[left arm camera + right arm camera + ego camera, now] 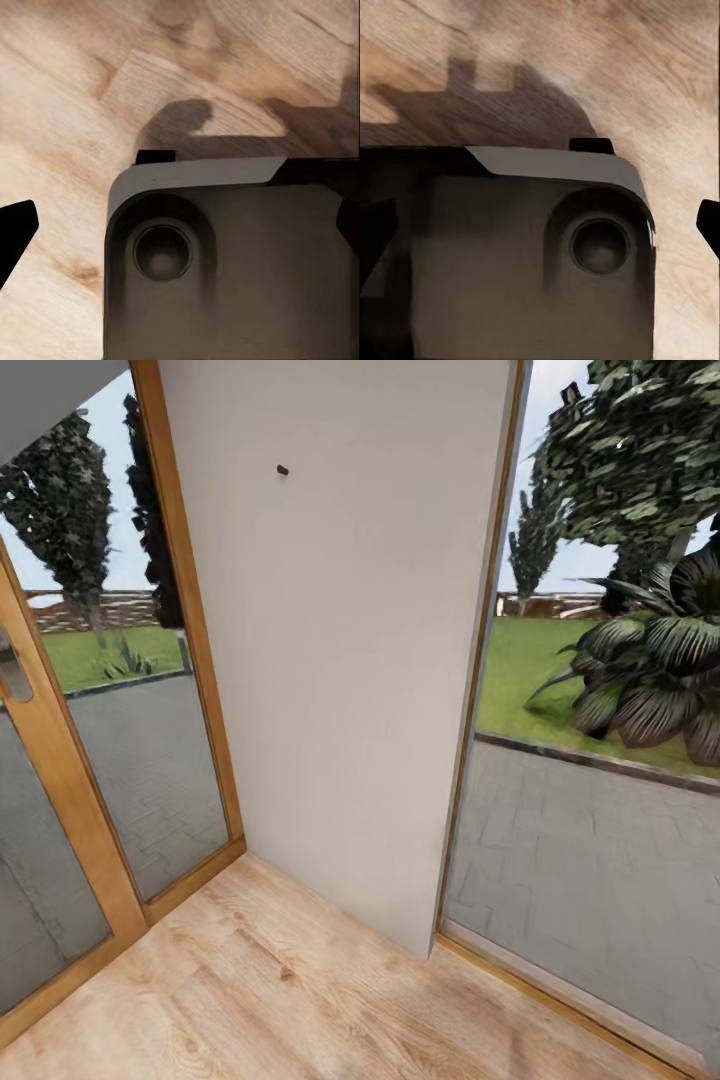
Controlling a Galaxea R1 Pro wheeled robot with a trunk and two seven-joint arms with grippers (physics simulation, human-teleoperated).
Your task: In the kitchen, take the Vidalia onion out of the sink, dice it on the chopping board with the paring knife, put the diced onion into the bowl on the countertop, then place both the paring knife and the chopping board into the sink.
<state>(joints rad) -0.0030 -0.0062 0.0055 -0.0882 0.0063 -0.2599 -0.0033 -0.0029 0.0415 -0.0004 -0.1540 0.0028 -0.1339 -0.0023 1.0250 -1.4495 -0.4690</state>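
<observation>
In a corner by a white wall (340,660) and glass doors (150,760), we face the garden; no sink, onion, board, knife or bowl in sight, so we judge every step still open; wrist views add the robot base (225,262) over the wood floor (300,990); dark gripper fingertips (15,232) at frame edges, grip state: cannot tell.

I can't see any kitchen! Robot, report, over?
Grippers: state unclear. Facing white wall between glass doors, wooden floor below. No task things seen. Wall blocks ahead.

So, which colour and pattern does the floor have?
The floor is light brown wood planks with visible grain, best seen in the head view.
</observation>
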